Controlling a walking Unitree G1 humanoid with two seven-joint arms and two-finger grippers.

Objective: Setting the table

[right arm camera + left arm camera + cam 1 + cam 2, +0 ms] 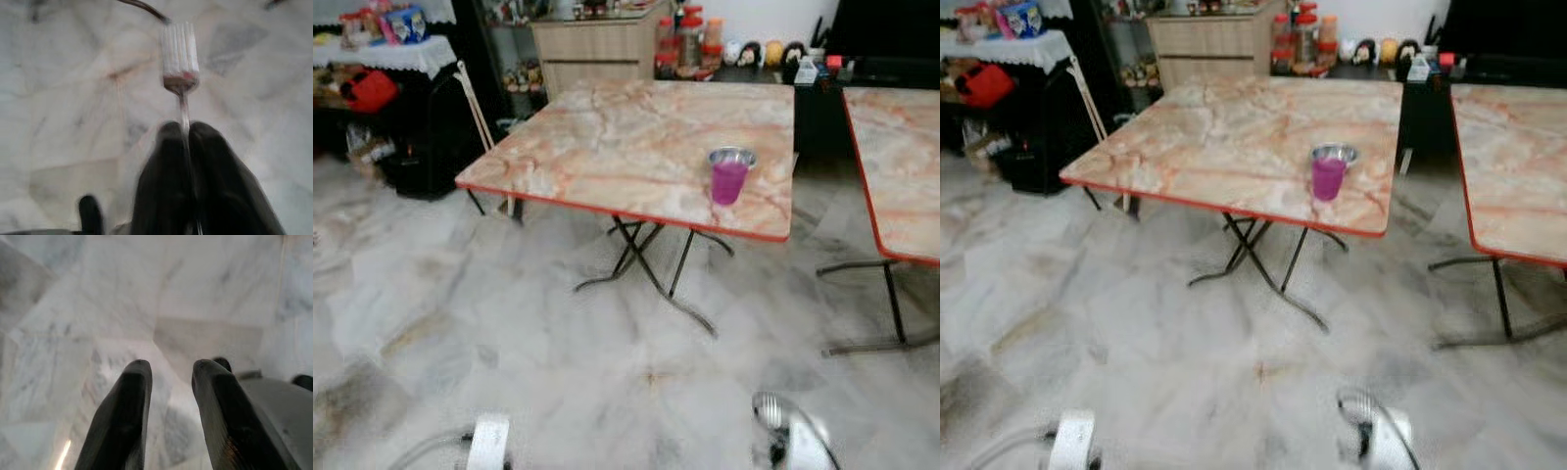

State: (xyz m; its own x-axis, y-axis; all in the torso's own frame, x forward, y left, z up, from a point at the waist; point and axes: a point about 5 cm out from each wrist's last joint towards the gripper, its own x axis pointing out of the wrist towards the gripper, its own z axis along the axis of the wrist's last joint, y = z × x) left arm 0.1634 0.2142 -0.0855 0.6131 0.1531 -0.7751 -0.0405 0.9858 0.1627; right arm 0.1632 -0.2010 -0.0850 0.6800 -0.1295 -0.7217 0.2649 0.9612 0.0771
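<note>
Wooden cabinet point(595, 44) and red-lidded jars point(689, 41) stand beyond; marble floor point(509, 333)

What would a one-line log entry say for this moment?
right gripper: shut on fork | left gripper: open, idle | table: purple cup on it | facing table

two marble-top tables point(636, 147) point(901, 166), one purple cup point(729, 176), one fork point(180, 61).

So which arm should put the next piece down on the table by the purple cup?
Right. Its gripper is shut on a fork, and the cup stands toward the table's right side. The left gripper is open, holding nothing.
</note>
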